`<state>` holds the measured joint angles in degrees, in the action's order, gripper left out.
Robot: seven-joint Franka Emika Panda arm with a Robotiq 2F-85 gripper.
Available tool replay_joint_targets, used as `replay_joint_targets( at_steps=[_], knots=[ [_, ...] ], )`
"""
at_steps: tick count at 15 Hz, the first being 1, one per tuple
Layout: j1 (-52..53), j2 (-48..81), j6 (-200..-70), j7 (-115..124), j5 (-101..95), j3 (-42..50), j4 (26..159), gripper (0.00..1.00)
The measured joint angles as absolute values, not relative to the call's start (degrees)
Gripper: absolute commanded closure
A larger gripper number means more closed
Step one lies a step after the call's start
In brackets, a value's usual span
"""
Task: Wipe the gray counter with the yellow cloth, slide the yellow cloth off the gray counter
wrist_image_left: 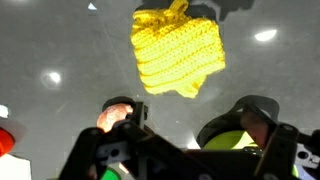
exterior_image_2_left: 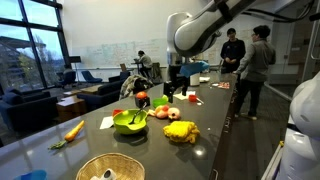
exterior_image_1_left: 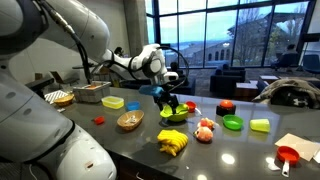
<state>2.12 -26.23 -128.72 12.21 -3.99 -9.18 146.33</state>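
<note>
Setting: dark grey, glossy bench (exterior_image_1_left: 250, 148) in a room with tall windows, scattered with small toy foods and bowls.
Yellow cloth: a crumpled knitted yellow cloth (exterior_image_1_left: 172, 143) lies on the bench close to one long edge. In both exterior views nothing touches it (exterior_image_2_left: 181, 131).
Claw: the claw (exterior_image_1_left: 167, 98) (exterior_image_2_left: 172, 88) hangs from the white arm, pointing down, raised well clear of the bench and over the spot just beside the cloth.
Claw state: in the wrist view the claw (wrist_image_left: 188, 108) has its two fingers spread wide, with nothing held between them.
Wrist view of cloth: the yellow cloth (wrist_image_left: 178, 52) fills the upper middle of the picture, beyond the fingertips and apart from them, on bare bench (wrist_image_left: 60, 40).
Neighbours: a green bowl (exterior_image_1_left: 176, 113) sits behind the cloth, a pink toy (exterior_image_1_left: 205, 130) near it to one side, and a woven basket (exterior_image_1_left: 130, 120) further off.
Background: two people (exterior_image_2_left: 245, 55) stand beyond the far end of the bench.
</note>
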Motion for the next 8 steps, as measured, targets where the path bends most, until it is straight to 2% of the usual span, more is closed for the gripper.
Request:
replay_joint_targets(
  at_steps=[8],
  knots=[
    [1.4,-17.1,-134.5,8.6,-4.0,-6.0,143.8,0.0]
  ],
)
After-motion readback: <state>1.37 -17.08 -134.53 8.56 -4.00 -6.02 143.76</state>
